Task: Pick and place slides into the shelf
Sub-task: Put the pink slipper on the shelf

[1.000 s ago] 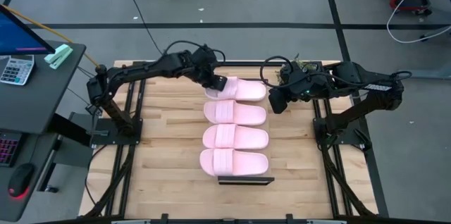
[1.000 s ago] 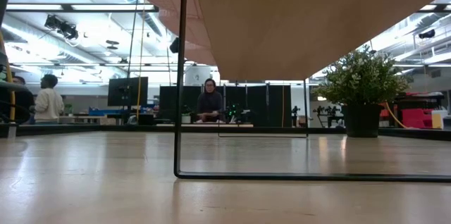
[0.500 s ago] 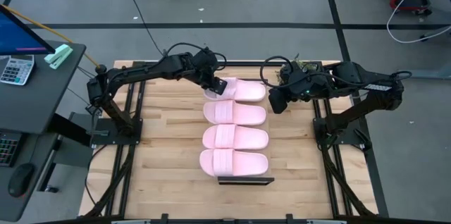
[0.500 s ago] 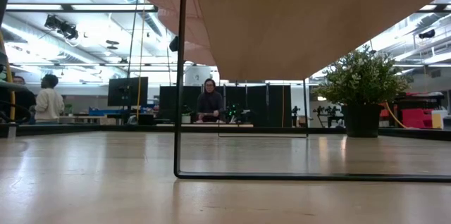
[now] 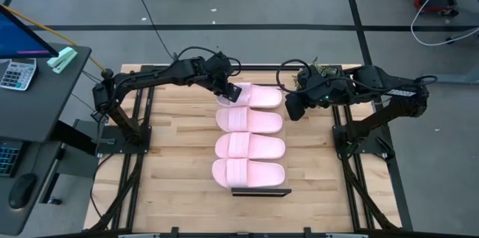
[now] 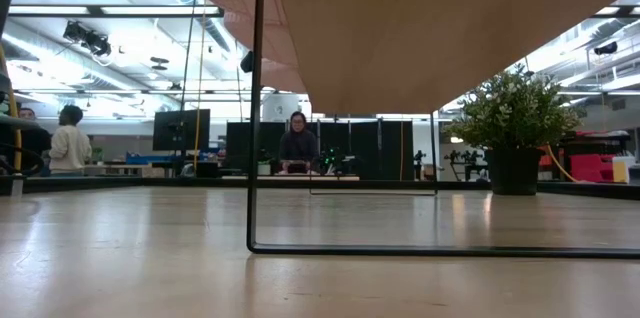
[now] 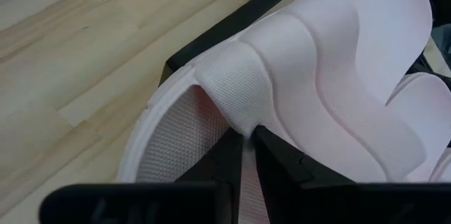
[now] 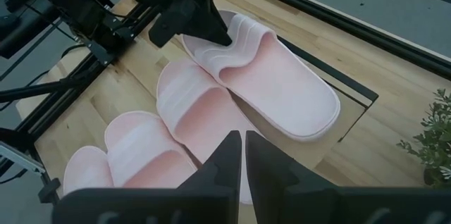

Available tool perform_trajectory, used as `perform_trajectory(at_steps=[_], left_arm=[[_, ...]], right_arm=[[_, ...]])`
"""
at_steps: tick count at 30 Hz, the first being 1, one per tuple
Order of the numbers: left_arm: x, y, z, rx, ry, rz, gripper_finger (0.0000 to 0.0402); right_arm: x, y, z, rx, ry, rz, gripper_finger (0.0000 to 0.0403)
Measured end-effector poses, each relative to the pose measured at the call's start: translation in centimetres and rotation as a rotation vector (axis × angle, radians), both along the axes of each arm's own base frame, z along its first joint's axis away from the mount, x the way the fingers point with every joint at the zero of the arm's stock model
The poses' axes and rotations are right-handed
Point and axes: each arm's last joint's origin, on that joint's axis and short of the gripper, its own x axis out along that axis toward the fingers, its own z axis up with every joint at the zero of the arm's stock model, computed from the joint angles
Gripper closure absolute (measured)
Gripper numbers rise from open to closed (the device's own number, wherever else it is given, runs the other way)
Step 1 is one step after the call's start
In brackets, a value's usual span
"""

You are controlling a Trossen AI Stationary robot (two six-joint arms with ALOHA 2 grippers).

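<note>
The left gripper sits at the strap end of the farthest slide, its two dark fingers drawn nearly together with only a thin slit between them. In the left wrist view they meet the edge of the wide pink strap, and they seem to pinch it, though the contact is too close to the camera to be sure. That slide lies tilted, its strap end partly over the black frame bar of the shelf. The other three slides lie side by side in a row on the shelf, toes pointing the same way. The right gripper hangs just beyond the heel end of the row, fingers close together and holding nothing. The shelf stands on the plank-patterned table. In the low view, a potted plant shows on the table.
</note>
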Motion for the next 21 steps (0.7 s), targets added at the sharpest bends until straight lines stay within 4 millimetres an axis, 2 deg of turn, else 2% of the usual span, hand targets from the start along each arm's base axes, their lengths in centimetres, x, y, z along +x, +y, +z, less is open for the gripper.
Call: perform_trajectory(at_steps=[8, 21], left_arm=[[0.12, 0.00, -0.17, -0.005, 0.002, -0.003, 0.0335], [0.54, -0.27, -0.03, -0.014, -0.044, -0.054, 0.0238]], right_arm=[[0.00, 0.01, 0.00, 0.000, 0.000, 0.000, 0.0374], [0.00, 0.00, 0.00, 0.000, 0.000, 0.000, 0.0374]])
